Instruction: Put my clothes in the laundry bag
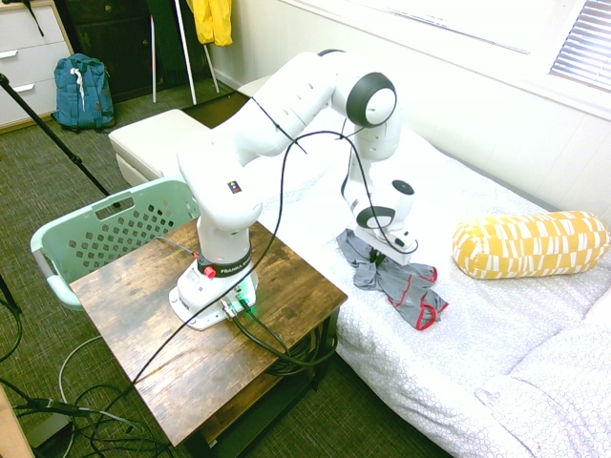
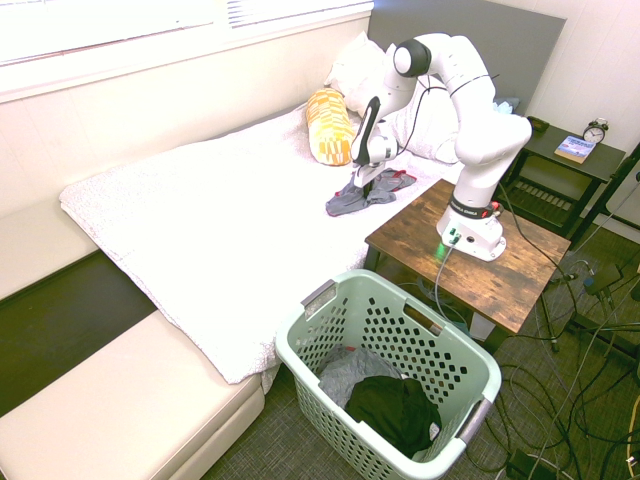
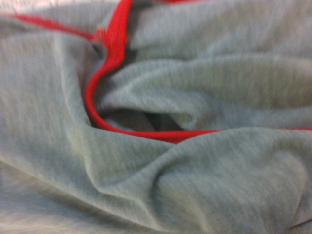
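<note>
The grey garment with red trim [image 1: 409,289] lies crumpled on the white bed, near its edge next to the wooden table. My gripper [image 1: 382,258] is lowered straight onto the garment's middle and presses into the fabric. From the other side the garment [image 2: 348,202] spreads out below the gripper [image 2: 364,180]. Grey folds with a red hem [image 3: 112,39] fill the wrist view. The mint-green laundry basket [image 2: 300,336] stands on the floor beyond the table's far end, with dark and grey clothing [image 2: 388,408] inside; its perforated side [image 1: 105,232] shows behind the table.
A yellow-and-white bolster pillow [image 1: 530,243] lies on the bed beyond the garment. The arm's base sits on the wooden table [image 1: 134,305]. A blue backpack [image 1: 81,91] leans by the drawers. A padded bench [image 2: 130,400] runs along the bed's foot.
</note>
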`<state>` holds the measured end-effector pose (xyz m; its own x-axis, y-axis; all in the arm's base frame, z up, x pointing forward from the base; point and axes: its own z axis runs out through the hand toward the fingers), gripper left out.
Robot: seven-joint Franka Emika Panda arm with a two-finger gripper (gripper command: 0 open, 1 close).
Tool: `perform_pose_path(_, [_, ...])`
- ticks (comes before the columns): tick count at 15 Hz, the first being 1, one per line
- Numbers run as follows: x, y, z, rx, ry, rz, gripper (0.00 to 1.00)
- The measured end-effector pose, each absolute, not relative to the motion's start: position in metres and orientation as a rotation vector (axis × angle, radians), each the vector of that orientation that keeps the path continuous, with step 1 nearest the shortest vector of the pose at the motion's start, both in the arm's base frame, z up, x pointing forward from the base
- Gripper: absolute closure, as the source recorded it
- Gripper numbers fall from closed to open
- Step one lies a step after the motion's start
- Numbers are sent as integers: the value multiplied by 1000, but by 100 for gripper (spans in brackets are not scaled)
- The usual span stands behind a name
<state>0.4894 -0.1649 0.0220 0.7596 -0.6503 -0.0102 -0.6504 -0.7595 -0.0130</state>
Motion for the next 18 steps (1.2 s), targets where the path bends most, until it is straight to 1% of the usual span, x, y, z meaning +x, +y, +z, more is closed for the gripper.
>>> perform_pose_path(4, [514, -160, 132, -2895, 1051, -145, 100])
perform_pose_path(8, [510, -122, 228, -2848, 968, -275, 100])
perform_pose_path(11, [497, -78, 291, -2817, 856, -319, 100])
perform_pose_path(14, [478, -16, 351, -2862, 709, -357, 100])
perform_pose_path(16, [455, 39, 384, -2921, 636, -357, 100])
perform_pose_path(18, [417, 105, 409, -2966, 558, -322, 100])
